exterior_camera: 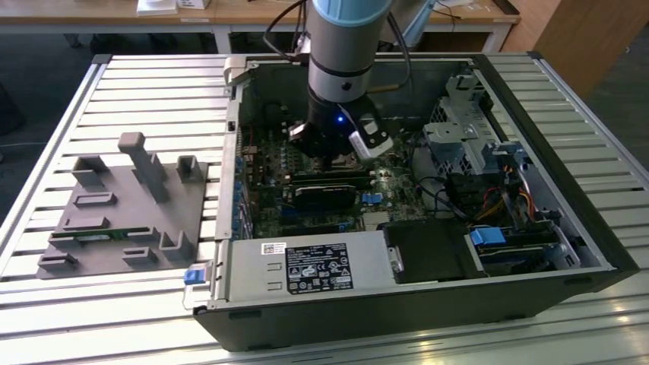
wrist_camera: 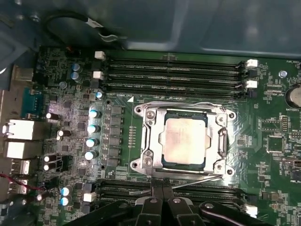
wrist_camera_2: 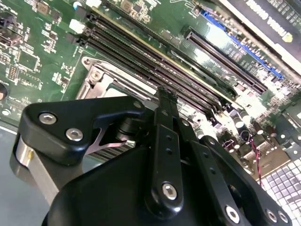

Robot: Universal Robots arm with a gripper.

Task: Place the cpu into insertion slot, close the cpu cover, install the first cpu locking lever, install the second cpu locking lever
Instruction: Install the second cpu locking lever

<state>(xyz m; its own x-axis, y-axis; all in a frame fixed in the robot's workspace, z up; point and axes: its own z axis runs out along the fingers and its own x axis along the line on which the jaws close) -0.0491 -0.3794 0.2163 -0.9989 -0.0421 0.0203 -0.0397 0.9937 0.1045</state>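
Cover (wrist_camera: 184, 141) sitting over cpu (wrist_camera: 184, 140); gripper (wrist_camera: 162, 187) pinched narrow, empty, nearing lever (wrist_camera: 188, 182) — risking slipping off thin wire.

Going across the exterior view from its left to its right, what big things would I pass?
Grey fixture block on the slatted table → green motherboard inside the open computer case → the arm's gripper → metal drive cage → blue tab.

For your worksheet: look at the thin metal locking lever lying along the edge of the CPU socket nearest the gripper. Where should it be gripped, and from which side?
Judging by its pose, grip the locking lever near its free end, coming from above on the side away from the cpu cover, since its thin rod lies low along the frame.
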